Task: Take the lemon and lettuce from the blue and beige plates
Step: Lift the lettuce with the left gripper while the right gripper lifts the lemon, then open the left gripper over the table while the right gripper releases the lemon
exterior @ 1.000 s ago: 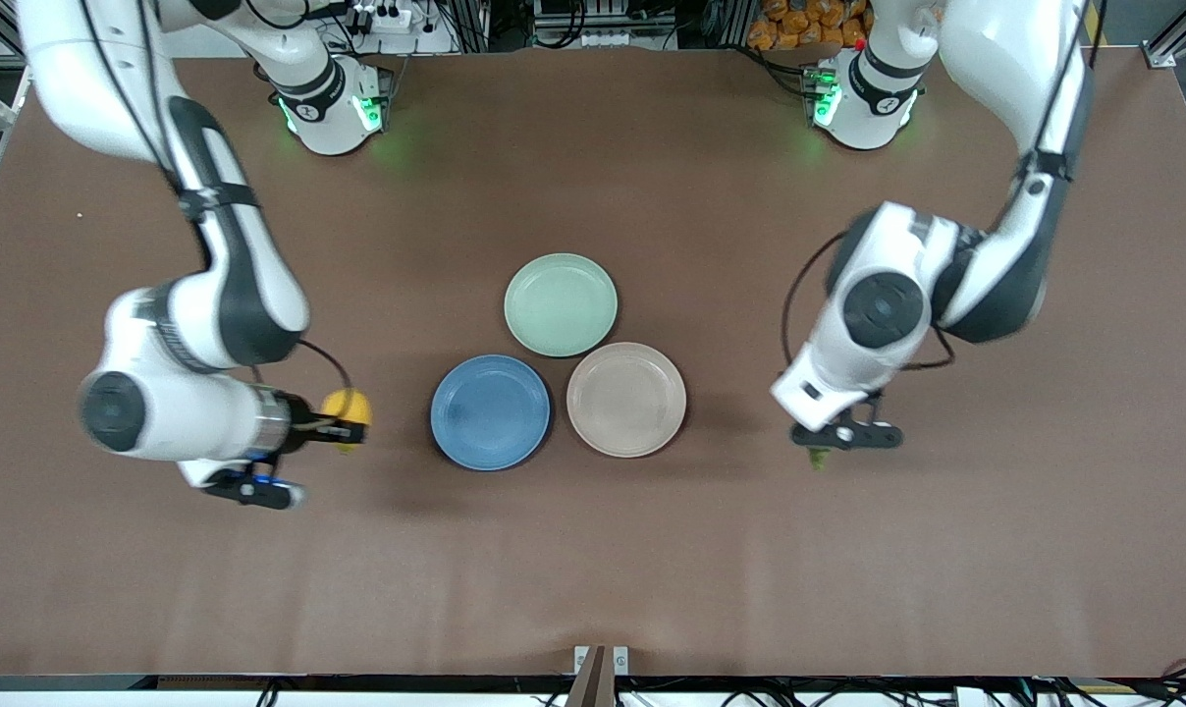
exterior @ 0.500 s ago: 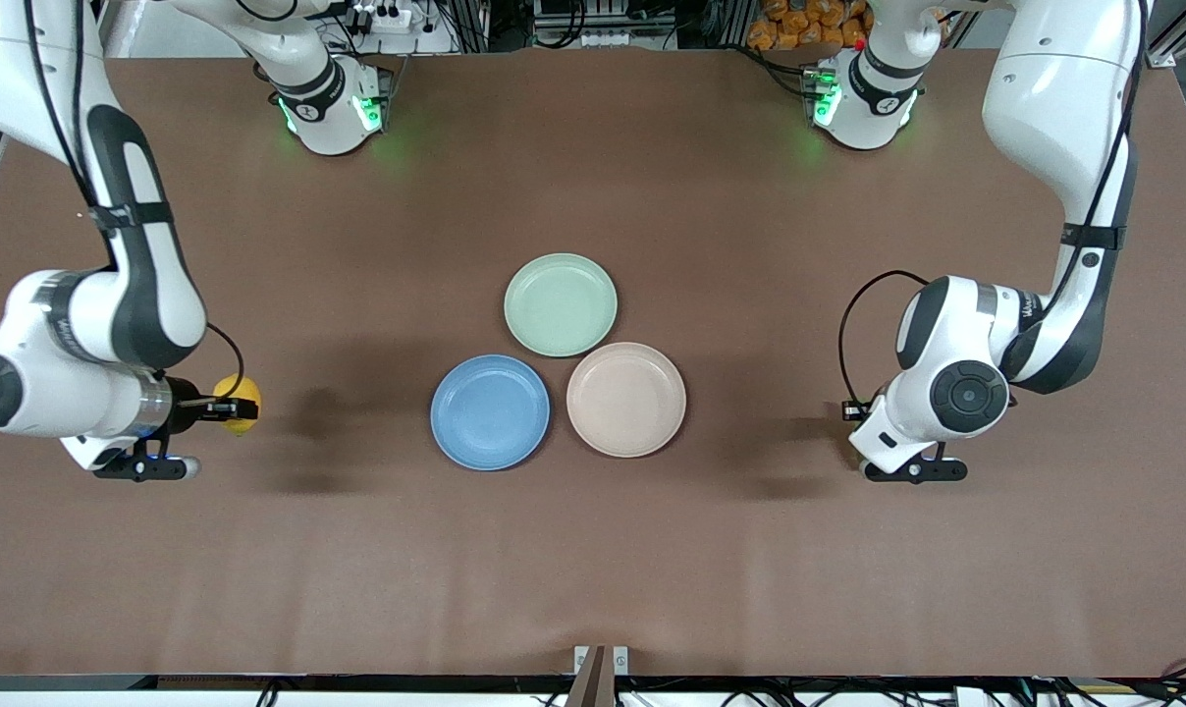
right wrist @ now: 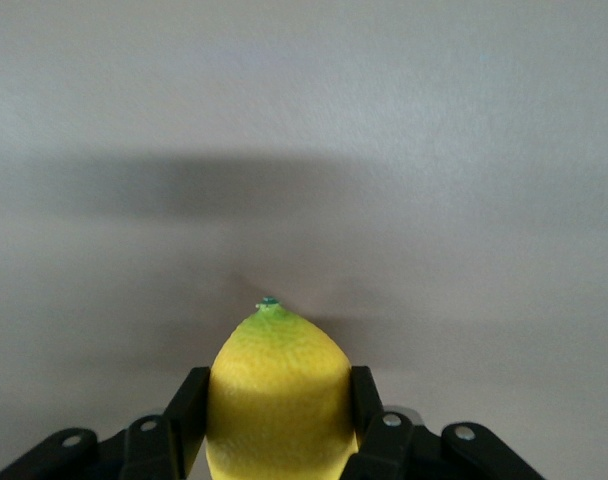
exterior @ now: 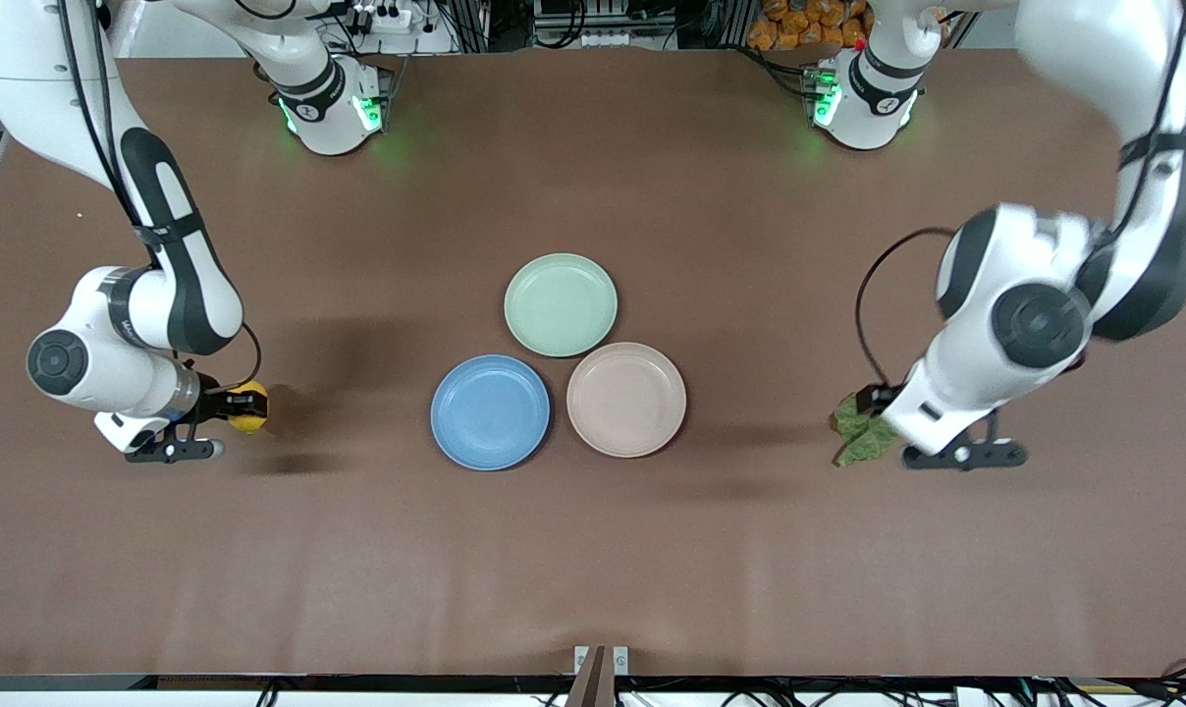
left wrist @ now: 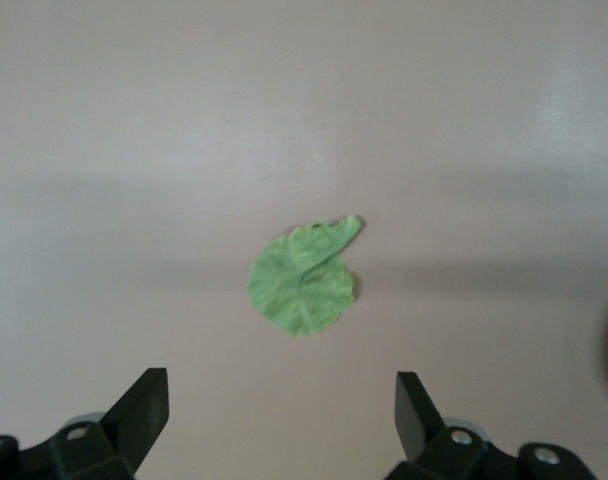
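Two plates, blue (exterior: 490,412) and beige (exterior: 626,400), sit bare. Right gripper (exterior: 232,410) pinches the lemon (right wrist: 277,393) toward its table end, long axis pointing out past the fingertips. Left gripper (left wrist: 282,420), spread, is over the flat lettuce (left wrist: 303,283) on the table.

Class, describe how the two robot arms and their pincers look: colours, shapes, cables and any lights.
Both arms are glossy white with rounded segments, black joint bands and dark circular joint caps. The bases glow green. A thin black cable loops from each wrist to its pincer. The right pincer and left pincer have black angular fingers on black mounts with silver screws. A black strap rings each upper arm.
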### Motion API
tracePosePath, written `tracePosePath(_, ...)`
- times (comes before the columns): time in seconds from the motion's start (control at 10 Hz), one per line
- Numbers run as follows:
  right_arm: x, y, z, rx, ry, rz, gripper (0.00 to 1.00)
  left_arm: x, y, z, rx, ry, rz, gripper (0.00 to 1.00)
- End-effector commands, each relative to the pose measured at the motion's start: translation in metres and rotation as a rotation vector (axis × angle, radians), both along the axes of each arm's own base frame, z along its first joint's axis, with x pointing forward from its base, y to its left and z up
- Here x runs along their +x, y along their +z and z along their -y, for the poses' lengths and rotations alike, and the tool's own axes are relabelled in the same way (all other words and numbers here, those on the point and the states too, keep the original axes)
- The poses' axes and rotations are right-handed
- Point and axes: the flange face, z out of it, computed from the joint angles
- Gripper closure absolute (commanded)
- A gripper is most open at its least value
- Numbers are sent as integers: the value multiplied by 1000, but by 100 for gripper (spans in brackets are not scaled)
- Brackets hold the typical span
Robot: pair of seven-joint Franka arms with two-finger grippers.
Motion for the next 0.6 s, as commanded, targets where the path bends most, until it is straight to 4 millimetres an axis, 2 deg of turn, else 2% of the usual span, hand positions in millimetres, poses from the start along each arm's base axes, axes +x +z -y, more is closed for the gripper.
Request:
tracePosePath(0.0,-9,5,6,-2,23,0,75,-27,61,18,28,-47,-35,0)
tracePosePath(0.1,-9,5,6,1,11,2,1,-37,91,22,19,-54,8,0)
tracePosePath(0.2,-8,7,6,2,17,4,0,-47,123,15,14,-45,59,0)
tracePosePath(0.3,-4,19,7,3,16,8,0,-55,146,8,7,-36,93,0)
tracePosePath(0.4,11,47,6,13,14,-28,0,-64,166,0,-18,-16,116,0)
tracePosePath(0.5,27,81,-4,20,25,-82,0,-69,171,-11,-27,3,94,0)
